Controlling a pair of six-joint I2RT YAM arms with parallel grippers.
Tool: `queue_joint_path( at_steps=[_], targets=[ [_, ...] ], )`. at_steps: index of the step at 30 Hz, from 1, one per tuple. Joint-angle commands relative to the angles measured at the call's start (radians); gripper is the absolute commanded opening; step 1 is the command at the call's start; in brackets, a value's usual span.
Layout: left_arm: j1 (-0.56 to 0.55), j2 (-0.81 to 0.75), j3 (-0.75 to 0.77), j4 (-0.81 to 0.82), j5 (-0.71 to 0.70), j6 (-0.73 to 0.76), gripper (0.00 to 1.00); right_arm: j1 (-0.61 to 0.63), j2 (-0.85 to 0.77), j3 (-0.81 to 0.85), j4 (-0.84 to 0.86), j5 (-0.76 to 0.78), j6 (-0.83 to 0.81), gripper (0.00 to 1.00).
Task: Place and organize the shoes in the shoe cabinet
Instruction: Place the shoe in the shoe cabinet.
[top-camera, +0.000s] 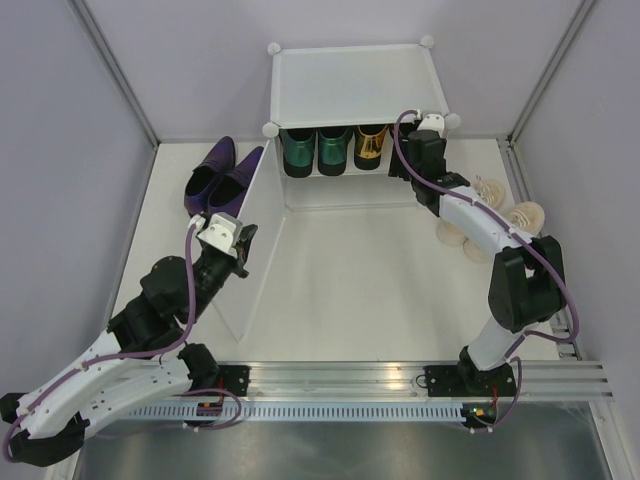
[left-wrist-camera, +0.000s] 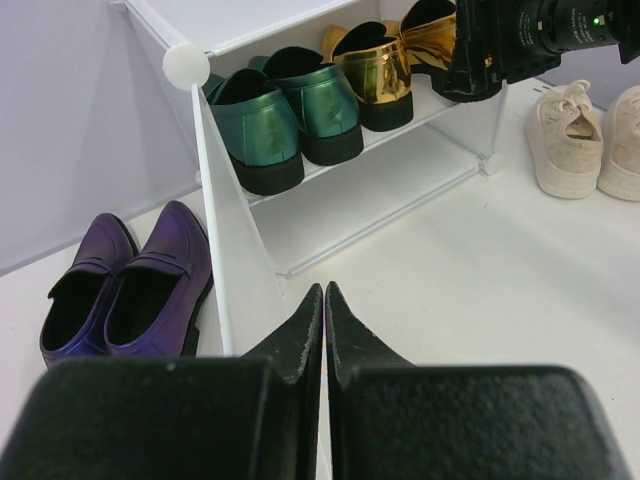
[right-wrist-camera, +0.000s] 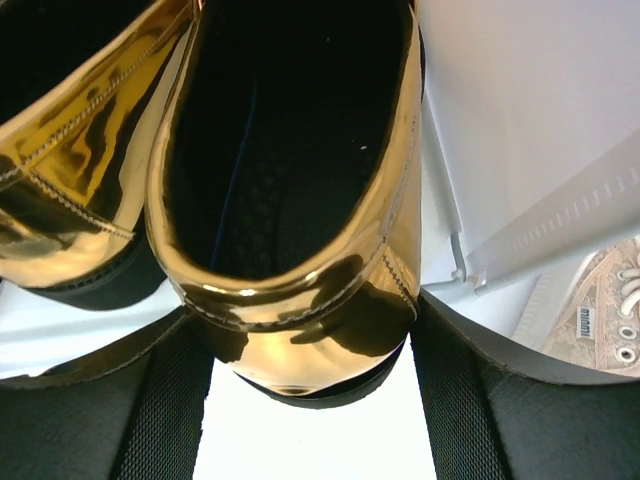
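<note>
The white shoe cabinet stands at the back with its frosted door panel swung open toward me. The green loafers and one gold loafer sit on its upper tier. My right gripper is at the tier's right end, with its jaws closed around the heel of the second gold loafer, which lies next to its mate. The purple shoes lie left of the cabinet. The beige sneakers lie to its right. My left gripper is shut and empty beside the door panel.
Grey enclosure walls close in the left, right and back of the table. The open door panel stands between the green loafers and the purple shoes. The sneakers sit right under my right arm's forearm.
</note>
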Motion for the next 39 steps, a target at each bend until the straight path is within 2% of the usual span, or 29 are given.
queue_joint_path(
  at_steps=[1, 11, 31, 35, 36, 39],
  targets=[
    [-0.004, 0.014, -0.047, -0.125, -0.012, 0.005, 0.02, -0.013, 0.015, 0.067, 0.130, -0.003, -0.001, 0.09],
    [-0.004, 0.017, -0.046, -0.127, -0.019, 0.009, 0.02, -0.012, 0.070, 0.115, 0.140, 0.004, -0.012, 0.09],
    [-0.004, 0.018, -0.051, -0.127, -0.029, 0.010, 0.02, -0.013, 0.125, 0.101, 0.186, 0.027, -0.025, 0.18],
    [-0.004, 0.021, -0.051, -0.125, -0.029, 0.010, 0.02, -0.013, 0.128, 0.098, 0.183, 0.029, -0.024, 0.27],
    [-0.004, 0.021, -0.049, -0.125, -0.029, 0.009, 0.02, -0.013, 0.128, 0.098, 0.176, 0.027, -0.022, 0.38],
    [-0.004, 0.020, -0.051, -0.125, -0.030, 0.009, 0.02, -0.012, 0.122, 0.096, 0.159, 0.023, -0.013, 0.60]
  ],
)
